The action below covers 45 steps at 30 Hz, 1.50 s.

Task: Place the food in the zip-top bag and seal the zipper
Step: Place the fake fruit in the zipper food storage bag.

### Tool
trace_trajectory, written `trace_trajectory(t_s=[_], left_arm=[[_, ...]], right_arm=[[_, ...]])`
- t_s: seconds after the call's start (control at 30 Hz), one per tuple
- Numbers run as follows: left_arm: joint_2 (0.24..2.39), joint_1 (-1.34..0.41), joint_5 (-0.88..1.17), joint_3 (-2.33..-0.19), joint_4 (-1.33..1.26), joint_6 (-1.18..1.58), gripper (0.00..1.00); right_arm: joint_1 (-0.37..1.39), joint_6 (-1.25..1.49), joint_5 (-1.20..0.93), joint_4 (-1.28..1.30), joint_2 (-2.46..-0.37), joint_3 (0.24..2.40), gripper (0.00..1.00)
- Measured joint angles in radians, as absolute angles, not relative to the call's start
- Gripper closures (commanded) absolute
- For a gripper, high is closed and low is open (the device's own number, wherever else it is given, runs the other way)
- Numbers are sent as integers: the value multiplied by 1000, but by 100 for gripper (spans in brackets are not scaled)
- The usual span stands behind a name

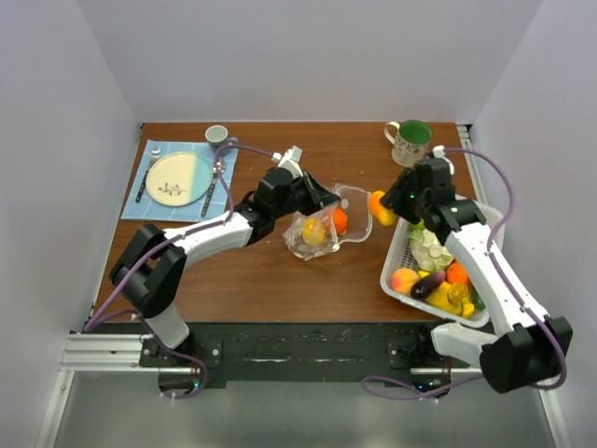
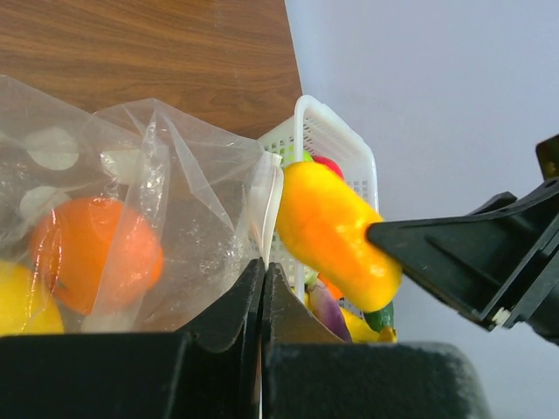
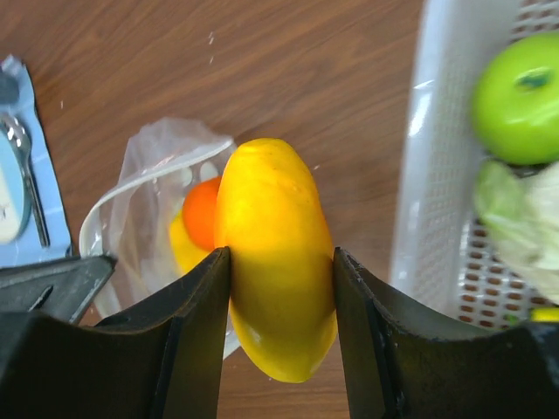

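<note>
The clear zip-top bag (image 1: 322, 229) stands mid-table with its mouth open to the right; an orange (image 1: 340, 220) and a yellow fruit (image 1: 313, 231) lie inside. My left gripper (image 1: 328, 200) is shut on the bag's mouth edge (image 2: 262, 196) and holds it up. My right gripper (image 1: 384, 211) is shut on a yellow-orange mango (image 1: 381, 207), held above the table between bag and basket. In the right wrist view the mango (image 3: 276, 253) sits between both fingers, with the bag (image 3: 148, 192) below and left. The zipper strip is too fine to make out.
A white slotted basket (image 1: 395, 259) at the right holds several more fruits and vegetables. A green-lined mug (image 1: 410, 142) stands at the back right. A plate (image 1: 177, 177) with cutlery on a blue mat and a small cup (image 1: 216, 135) are at the back left.
</note>
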<state>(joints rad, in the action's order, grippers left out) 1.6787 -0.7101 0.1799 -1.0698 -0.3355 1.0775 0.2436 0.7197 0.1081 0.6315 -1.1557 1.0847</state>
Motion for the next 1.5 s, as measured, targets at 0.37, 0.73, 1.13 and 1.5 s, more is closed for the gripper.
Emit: trace_trajectory(t_s=[0.37, 0.73, 1.13, 1.5], left_arm=[[1674, -709, 193, -1071, -327, 1086, 100], [1608, -692, 208, -1067, -331, 1123, 100], [1575, -671, 213, -1029, -352, 1143, 100], [1531, -653, 232, -1016, -361, 1142, 100]], right_arm=[[484, 787, 193, 533, -1459, 1238, 52], [491, 799, 226, 480, -1485, 1266, 17], [496, 751, 254, 531, -1387, 1266, 24], [424, 648, 250, 521, -1273, 1126, 38]])
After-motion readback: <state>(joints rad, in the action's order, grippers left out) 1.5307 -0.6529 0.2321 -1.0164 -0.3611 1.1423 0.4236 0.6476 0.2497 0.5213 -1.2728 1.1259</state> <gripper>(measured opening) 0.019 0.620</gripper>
